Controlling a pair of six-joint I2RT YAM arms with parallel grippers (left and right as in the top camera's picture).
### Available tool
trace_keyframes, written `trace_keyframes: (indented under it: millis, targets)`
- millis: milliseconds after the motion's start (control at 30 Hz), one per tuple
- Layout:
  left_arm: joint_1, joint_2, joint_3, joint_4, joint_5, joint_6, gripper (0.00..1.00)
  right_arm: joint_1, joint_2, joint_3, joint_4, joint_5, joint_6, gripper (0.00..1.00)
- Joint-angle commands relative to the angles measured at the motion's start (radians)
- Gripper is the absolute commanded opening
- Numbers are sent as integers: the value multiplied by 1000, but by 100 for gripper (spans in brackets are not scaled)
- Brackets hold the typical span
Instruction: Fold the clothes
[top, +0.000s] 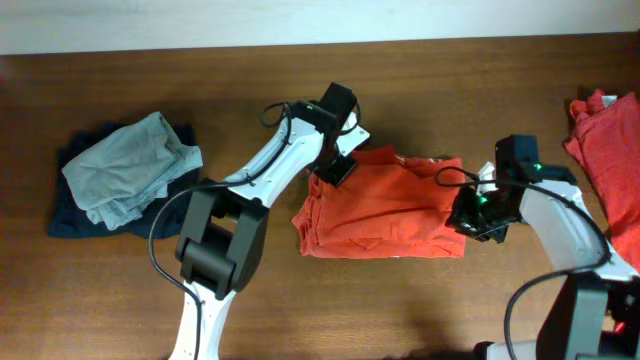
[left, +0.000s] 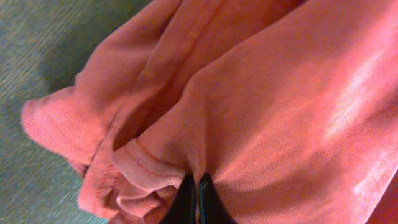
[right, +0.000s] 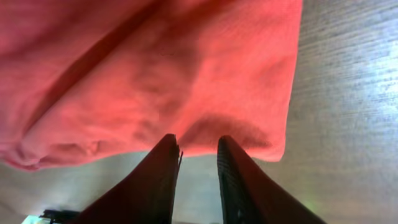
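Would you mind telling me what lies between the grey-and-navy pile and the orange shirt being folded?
In the overhead view, only the left arm crosses the bare wooden table between the pile and the shirt.

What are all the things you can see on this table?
T-shirt: one, orange, partly folded, middle of the table.
loose clothes: one heap, red-orange, right edge, partly out of view.
grey garment: one, light grey, crumpled at the left, lying on the dark garment.
dark garment: one, navy, under the grey one.
table: one, brown wood, under everything.
left arm: one, white and black, reaching to the T-shirt's left end.
right arm: one, white and black, at the T-shirt's right end.
left gripper: one, black, shut on the T-shirt's cloth.
right gripper: one, black, open at the T-shirt's edge.
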Motion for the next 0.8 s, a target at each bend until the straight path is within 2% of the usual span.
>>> trace_keyframes:
  millis: [0, 167, 400, 667, 767]
  targets:
    - [37, 11, -2, 2, -21, 2, 1, -3, 41, -23, 12, 27, 2, 21]
    - [54, 11, -2, 5, -21, 2, 1, -3, 91, -60, 31, 60, 51, 4]
    - [57, 11, -2, 3, -21, 2, 1, -3, 129, -137, 159, 98, 85, 4]
    - [61, 11, -2, 1, -25, 2, 1, -33, 119, -101, 83, 278, 92, 4]
    - [75, 11, -2, 2, -68, -18, 1, -73, 118, -64, 40, 345, 93, 4]
